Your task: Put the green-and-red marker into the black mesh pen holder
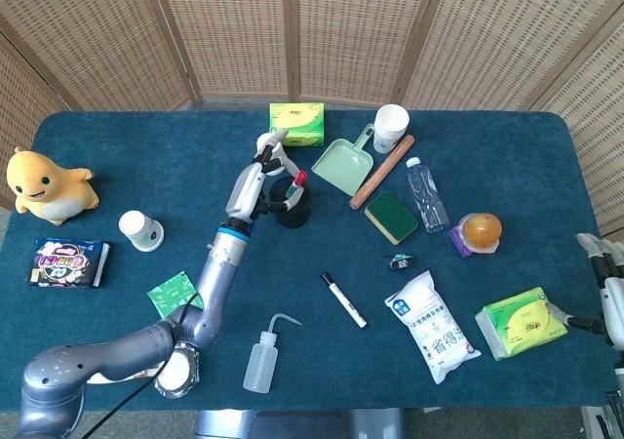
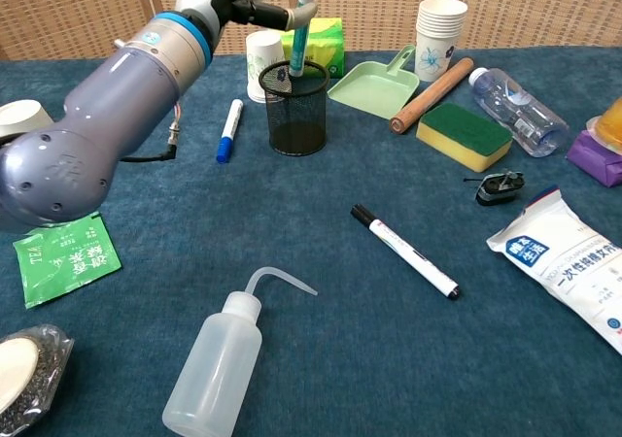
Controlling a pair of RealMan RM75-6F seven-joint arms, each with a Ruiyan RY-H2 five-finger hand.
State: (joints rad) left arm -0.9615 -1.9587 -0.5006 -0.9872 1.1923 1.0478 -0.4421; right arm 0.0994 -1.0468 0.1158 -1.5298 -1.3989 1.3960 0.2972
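Marker (image 2: 299, 31) nearly in: green barrel upright w/ slight tilt, red cap up, lower end already past rim of pen holder (image 2: 295, 107) in chest view. Held near top by left hand (image 2: 255, 0), fingers pinched round barrel just under cap; other fingers partly out of shot, so can't tell how they lie. Head view agrees: left hand (image 1: 265, 166) right over pen holder (image 1: 291, 203), red cap of marker (image 1: 295, 184) showing above opening.

Pen holder upright toward far edge of table (image 2: 321, 359), about mid-width, just in front of green tissue box (image 2: 309, 37).

Done, by the look of it: pickup, carry, lining up, tip entered. Left: let go so marker drops to bottom, then lift hand clear w/o knocking holder. Not released yet, so task not complete. Can't tell whether tip touches bottom; mesh too dark.

Right hand (image 1: 609, 283) at right edge of head view, near table's right edge by front corner, well apart from the action; fingers seem spread, holding nothing.
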